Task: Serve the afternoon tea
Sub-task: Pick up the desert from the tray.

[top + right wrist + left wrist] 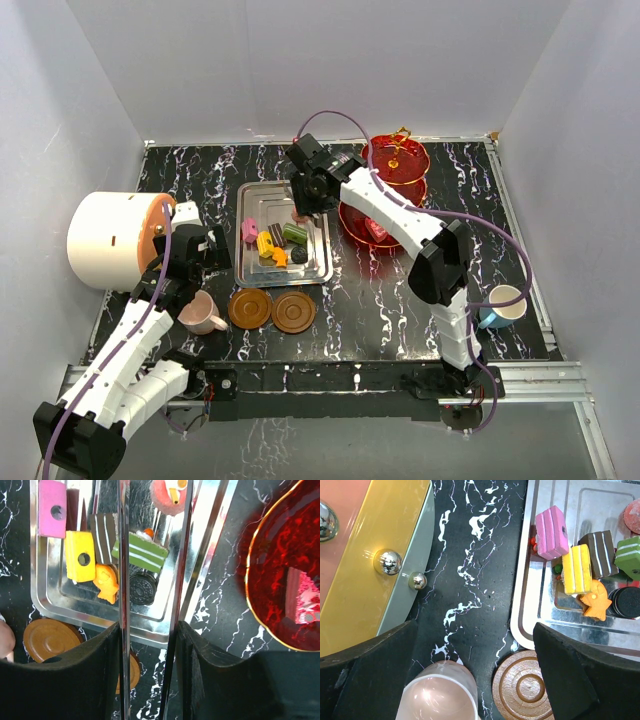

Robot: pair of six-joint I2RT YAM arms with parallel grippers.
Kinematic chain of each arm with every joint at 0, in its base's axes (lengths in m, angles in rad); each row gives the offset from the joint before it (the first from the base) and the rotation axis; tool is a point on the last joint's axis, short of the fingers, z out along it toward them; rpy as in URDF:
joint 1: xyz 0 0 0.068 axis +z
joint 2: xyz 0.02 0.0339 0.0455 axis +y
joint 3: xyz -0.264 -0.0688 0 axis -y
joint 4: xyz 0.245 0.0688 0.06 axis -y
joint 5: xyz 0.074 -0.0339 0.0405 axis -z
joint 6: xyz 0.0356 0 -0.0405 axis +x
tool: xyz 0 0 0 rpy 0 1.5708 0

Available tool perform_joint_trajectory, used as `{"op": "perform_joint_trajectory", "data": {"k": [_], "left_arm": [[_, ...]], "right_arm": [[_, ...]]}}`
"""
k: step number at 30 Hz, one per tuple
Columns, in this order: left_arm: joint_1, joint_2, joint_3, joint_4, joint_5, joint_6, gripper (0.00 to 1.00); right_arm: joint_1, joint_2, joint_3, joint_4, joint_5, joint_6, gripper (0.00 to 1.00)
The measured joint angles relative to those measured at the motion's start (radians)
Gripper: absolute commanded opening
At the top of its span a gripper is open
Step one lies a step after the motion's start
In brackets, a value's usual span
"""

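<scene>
Small colourful sweets (272, 243) lie on a silver tray (250, 195): pink (551, 532), yellow (576, 569), green (142, 551), an orange fish (106, 582) and a black biscuit (142, 588). My right gripper (148, 650) is shut on metal tongs (122, 580) above the tray's far right corner (310, 195). A round pink sweet (167, 495) lies between the blades. The red three-tier stand (397, 160) is just right, with one sweet (377, 229) on its bottom tier. My left gripper (475, 670) hangs open above the pink cup (437, 692) and a brown saucer (522, 690). The blue cup (503, 305) stands at the right.
A big white drum with an orange face (115, 240) lies at the left, close beside my left arm. Both brown saucers (250, 308) (294, 312) sit side by side in front of the tray. White walls enclose the black marble table (380, 300) on three sides.
</scene>
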State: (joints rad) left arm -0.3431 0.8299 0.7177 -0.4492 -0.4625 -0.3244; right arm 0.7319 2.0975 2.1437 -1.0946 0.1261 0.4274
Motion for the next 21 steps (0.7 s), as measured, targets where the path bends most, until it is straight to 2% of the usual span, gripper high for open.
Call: {"op": "perform_joint_trajectory", "data": {"k": [15, 21], "left_arm": [[0.0, 0.0, 0.0, 0.0, 0.004, 0.0, 0.99], [0.0, 0.0, 0.0, 0.0, 0.012, 0.002, 0.99]], "right_arm": [[-0.001, 0.038, -0.003, -0.045, 0.005, 0.047, 0.42], [-0.002, 0.038, -0.051, -0.047, 0.0, 0.047, 0.42]]}}
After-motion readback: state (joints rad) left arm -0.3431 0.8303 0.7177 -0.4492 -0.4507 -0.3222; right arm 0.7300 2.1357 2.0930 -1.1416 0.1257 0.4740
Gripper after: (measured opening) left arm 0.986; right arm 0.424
